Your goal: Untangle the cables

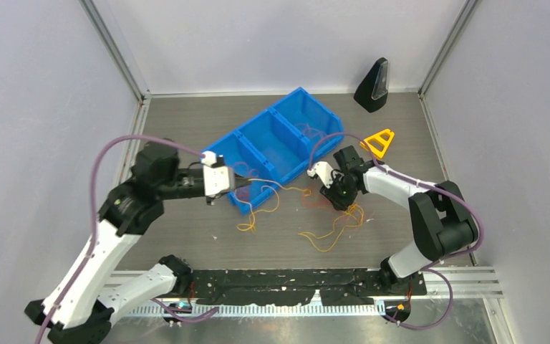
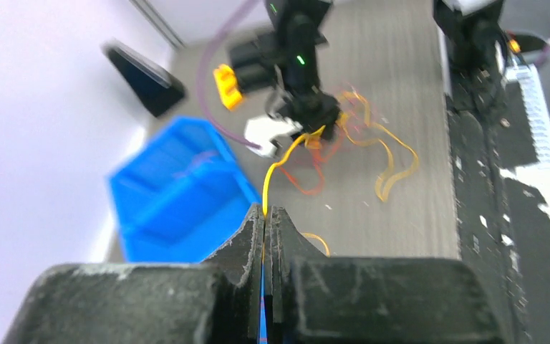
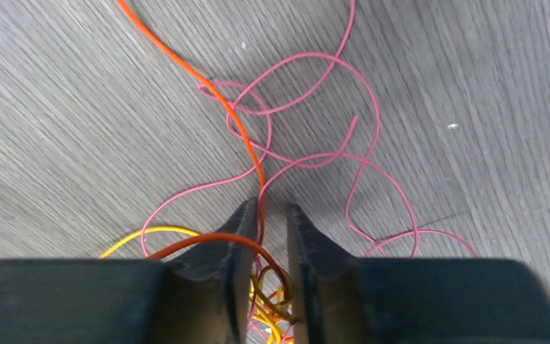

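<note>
The cables lie as a tangle [image 1: 327, 203] on the grey table, with orange-yellow loops [image 1: 333, 231] trailing toward the near edge. My left gripper [image 1: 242, 184] [image 2: 267, 212] is shut on a yellow cable [image 2: 275, 169], which hangs loose from its tips. My right gripper [image 1: 338, 197] [image 3: 271, 208] points down into the tangle. Its jaws stand a little apart, with a knot of orange, yellow and pink strands [image 3: 279, 294] between them. An orange cable [image 3: 186, 64] and pink loops [image 3: 315, 55] spread over the table ahead of its fingertips [image 3: 247, 211].
A blue three-compartment bin [image 1: 279, 136] sits slanted at mid-table, its near end right by my left gripper. A yellow triangular piece [image 1: 379, 141] lies behind my right arm. A black wedge-shaped object [image 1: 374, 86] stands at the back right corner. Walls close in three sides.
</note>
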### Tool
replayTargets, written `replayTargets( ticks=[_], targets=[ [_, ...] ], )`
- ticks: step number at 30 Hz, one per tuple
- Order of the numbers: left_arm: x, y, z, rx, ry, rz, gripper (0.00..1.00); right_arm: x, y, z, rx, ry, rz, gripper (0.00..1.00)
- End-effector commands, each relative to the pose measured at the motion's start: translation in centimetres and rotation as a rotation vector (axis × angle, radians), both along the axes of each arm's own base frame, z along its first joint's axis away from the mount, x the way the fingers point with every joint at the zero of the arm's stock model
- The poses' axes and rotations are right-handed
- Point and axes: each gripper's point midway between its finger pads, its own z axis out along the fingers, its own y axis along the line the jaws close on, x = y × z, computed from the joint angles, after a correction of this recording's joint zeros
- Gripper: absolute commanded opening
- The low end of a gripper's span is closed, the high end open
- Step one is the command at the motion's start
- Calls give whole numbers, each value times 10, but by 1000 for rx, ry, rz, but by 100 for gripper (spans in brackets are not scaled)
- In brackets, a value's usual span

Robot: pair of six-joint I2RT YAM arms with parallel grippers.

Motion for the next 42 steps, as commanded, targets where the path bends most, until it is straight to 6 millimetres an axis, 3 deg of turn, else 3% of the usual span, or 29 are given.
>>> replayTargets(
  ticks=[1,5,9,12,16,18,22,28,31,34,39,42],
  targets=[
    [0,14,72,-127,-163,79,0,14,-64,-17,-250,-62,-35,22],
    [13,18,131,-252,-255,168,0,15,-93,-20,-262,-25,-96,17],
    [32,26,193,-393,-373,278,0,12,-100,-16,-254,-25,-113,13],
    [50,27,222,-450,-422,341,0,4,-102,-15,-250,-6,-113,16],
    [80,20,246,-510,-464,401,0,-4,-73,-1,-77,29,-85,26],
    [85,18,269,-570,-494,408,0,-3,-65,10,-34,26,-97,32],
    [99,18,319,-687,-528,444,0,-3,-57,24,14,21,-102,34],
    [127,13,369,-800,-582,481,0,-6,-56,25,20,28,-101,34],
    [137,10,378,-811,-625,482,0,-7,-57,23,19,33,-102,34],
    [161,5,368,-775,-658,511,0,-9,-56,22,22,36,-97,34],
    [221,7,314,-709,-594,579,0,-10,-56,20,22,46,-100,34],
    [241,-2,262,-641,-518,543,0,-10,-55,21,29,47,-100,34]
  ],
)
